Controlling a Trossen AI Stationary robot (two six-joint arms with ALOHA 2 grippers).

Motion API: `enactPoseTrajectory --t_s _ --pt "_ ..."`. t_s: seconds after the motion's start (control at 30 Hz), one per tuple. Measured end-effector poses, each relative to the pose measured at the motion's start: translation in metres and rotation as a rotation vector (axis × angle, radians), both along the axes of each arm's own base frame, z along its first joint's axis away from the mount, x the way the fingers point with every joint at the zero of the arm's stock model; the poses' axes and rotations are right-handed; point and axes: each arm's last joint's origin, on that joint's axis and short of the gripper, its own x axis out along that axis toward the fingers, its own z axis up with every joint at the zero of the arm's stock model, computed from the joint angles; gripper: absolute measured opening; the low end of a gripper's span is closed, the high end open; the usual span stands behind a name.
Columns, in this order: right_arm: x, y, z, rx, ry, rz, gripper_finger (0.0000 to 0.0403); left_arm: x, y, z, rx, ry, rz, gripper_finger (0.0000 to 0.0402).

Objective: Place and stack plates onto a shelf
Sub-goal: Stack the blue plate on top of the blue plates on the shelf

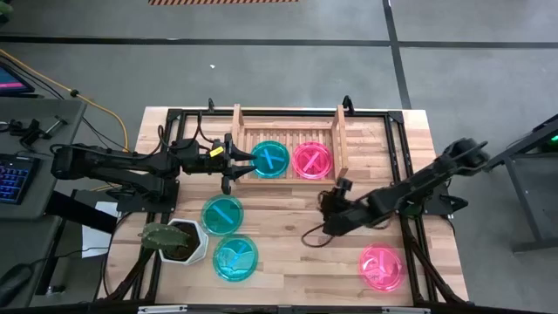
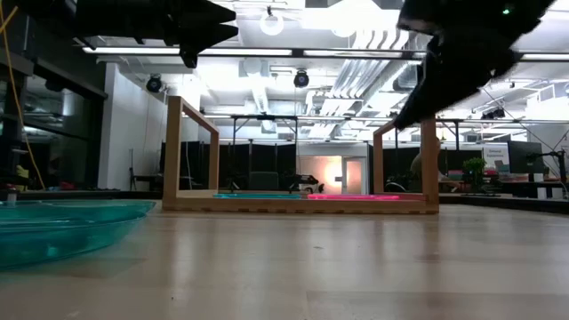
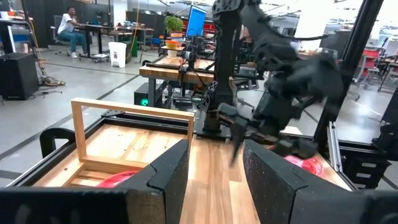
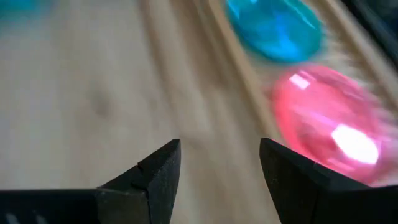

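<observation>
The wooden shelf (image 1: 288, 131) stands at the table's far side. On its slats lie a teal plate (image 1: 270, 159) and a pink plate (image 1: 312, 160), side by side. Two teal plates (image 1: 222, 212) (image 1: 235, 257) and one pink plate (image 1: 381, 266) lie flat on the table. My left gripper (image 1: 240, 163) is open and empty at the shelf's left end, above the table. My right gripper (image 1: 340, 187) is open and empty just near of the shelf's right half. Its wrist view shows the teal plate (image 4: 273, 28) and the pink plate (image 4: 329, 124) ahead of it.
A white plant pot (image 1: 179, 240) stands at the table's near left, beside the two teal plates. A black frame (image 1: 397, 131) runs around the tabletop. Bare wood lies between the shelf and the near pink plate. A keyboard (image 1: 13, 179) sits on a side desk at left.
</observation>
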Motion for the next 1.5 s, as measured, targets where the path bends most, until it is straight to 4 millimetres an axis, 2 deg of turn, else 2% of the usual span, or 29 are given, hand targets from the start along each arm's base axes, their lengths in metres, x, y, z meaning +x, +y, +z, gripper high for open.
enactPoseTrajectory --t_s 0.13,0.3,0.5,0.7,0.93,1.03,1.13,1.2,1.27,1.43,1.5 --pt "0.002 -0.001 0.014 0.154 -0.396 0.176 0.0204 0.0 0.0 0.001 0.015 -0.006 0.001 0.014" --pt "0.007 -0.01 0.04 0.053 -0.71 0.345 0.0204 0.0 0.0 0.001 0.018 -0.007 0.0 0.014" --pt "0.018 -0.021 0.06 -0.115 -0.738 0.389 0.0204 0.0 0.0 0.0 0.019 -0.001 0.0 0.014" --pt "0.021 -0.029 0.056 -0.132 -0.669 0.361 0.0204 0.0 0.0 0.0 0.016 0.001 -0.001 0.014" --pt "0.021 -0.029 0.053 -0.139 -0.635 0.367 0.0204 0.001 0.0 -0.003 -0.058 0.023 -0.002 0.014" --pt "0.018 -0.031 0.057 -0.142 -0.652 0.354 0.0204 0.005 -0.006 -0.004 -0.145 0.005 -0.028 0.014" --pt "0.013 -0.033 0.066 -0.153 -0.684 0.312 0.0204 0.018 -0.017 -0.004 -0.109 0.036 -0.082 0.014" --pt "0.009 -0.034 0.073 -0.151 -0.71 0.303 0.0204 0.029 -0.026 -0.003 -0.067 0.092 -0.118 0.014" --pt "0.006 -0.035 0.077 -0.148 -0.726 0.3 0.0204 0.043 -0.034 -0.003 -0.027 0.22 -0.161 0.014" --pt "0.001 -0.031 0.079 -0.142 -0.719 0.324 0.0204 0.064 -0.046 -0.008 -0.005 0.763 -0.223 0.014" --pt "0.001 -0.03 0.078 -0.141 -0.71 0.331 0.0204 0.069 -0.052 -0.01 0.04 0.92 -0.256 0.014"
